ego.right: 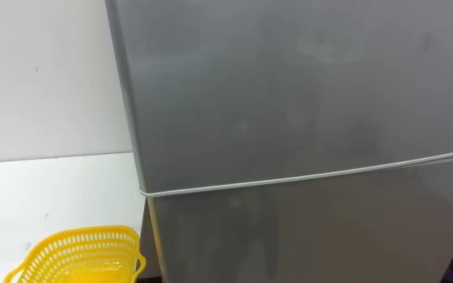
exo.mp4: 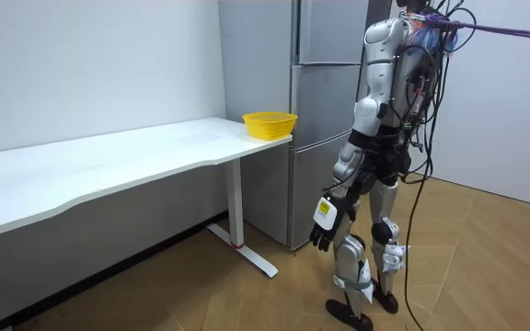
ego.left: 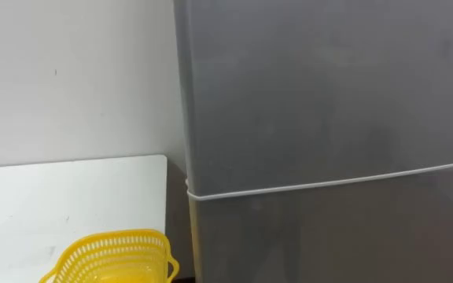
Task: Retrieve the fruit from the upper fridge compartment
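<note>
Yellow basket [ego.left: 112,255] beside closed fridge [ego.left: 329,94]; left robot hand [exo.mp4: 323,221] hangs relaxed, empty.

Mostly just a grey fridge [ego.right: 305,102] filling the frame. Its upper door [ego.right: 289,86] is closed, and a thin pale seam [ego.right: 305,179] runs across below it, slanting up a bit toward the right, with the lower door [ego.right: 305,236] under that, closed too. Left of the fridge there's a white wall [ego.right: 46,79] and a white table [ego.right: 53,185] butting right up near the fridge's side. A yellow mesh basket [ego.right: 77,251] sits on the table, just beside the fridge's lower door.
</note>
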You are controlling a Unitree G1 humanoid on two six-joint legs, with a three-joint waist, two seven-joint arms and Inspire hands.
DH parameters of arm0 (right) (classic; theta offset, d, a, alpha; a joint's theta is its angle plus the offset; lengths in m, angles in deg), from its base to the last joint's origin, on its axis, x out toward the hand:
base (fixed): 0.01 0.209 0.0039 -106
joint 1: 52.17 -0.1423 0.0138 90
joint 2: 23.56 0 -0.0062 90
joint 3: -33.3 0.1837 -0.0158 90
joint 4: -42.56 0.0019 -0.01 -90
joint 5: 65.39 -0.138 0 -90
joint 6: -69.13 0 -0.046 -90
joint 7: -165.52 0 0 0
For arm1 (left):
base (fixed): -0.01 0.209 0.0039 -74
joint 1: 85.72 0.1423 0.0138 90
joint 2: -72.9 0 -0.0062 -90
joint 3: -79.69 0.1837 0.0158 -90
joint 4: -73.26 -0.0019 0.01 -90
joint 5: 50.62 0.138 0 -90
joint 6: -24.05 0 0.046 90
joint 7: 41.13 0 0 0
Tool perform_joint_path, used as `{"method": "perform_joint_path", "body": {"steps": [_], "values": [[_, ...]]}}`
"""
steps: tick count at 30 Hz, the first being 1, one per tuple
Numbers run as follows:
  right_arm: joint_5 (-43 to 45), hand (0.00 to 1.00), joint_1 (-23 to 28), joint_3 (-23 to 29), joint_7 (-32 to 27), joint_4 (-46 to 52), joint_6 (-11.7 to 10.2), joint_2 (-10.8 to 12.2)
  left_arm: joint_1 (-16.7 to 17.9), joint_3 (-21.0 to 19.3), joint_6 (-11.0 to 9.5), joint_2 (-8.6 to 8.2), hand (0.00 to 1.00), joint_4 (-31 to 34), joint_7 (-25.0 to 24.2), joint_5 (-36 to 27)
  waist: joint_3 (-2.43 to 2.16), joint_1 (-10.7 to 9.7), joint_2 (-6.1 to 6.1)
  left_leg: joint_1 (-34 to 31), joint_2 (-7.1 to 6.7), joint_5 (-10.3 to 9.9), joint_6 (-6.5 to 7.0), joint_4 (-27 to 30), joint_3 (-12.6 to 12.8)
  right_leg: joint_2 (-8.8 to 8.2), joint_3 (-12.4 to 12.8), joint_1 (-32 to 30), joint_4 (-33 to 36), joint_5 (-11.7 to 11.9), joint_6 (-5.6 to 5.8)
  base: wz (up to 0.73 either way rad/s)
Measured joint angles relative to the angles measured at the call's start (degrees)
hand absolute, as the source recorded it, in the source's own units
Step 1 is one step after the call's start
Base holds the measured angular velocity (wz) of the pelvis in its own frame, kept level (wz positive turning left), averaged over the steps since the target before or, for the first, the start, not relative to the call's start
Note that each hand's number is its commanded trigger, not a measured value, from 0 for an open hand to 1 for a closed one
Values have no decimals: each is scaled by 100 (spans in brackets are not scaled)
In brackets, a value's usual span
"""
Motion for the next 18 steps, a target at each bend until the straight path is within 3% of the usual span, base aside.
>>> {"method": "perform_joint_path", "body": {"steps": [10,18], "values": [[-8,0,25,19,-203,-43,36,23,1,-7,126,-1,0,-2,62,-3,3,-15,-14,135,-38,1,-2,-20,-13,11,0,153,-66,0,0,0],[33,0,23,1,-245,-25,54,40,44,-7,179,4,0,6,44,-11,2,-11,-113,115,-62,1,0,-20,-32,-8,-7,126,-63,-6,12,0]]}}
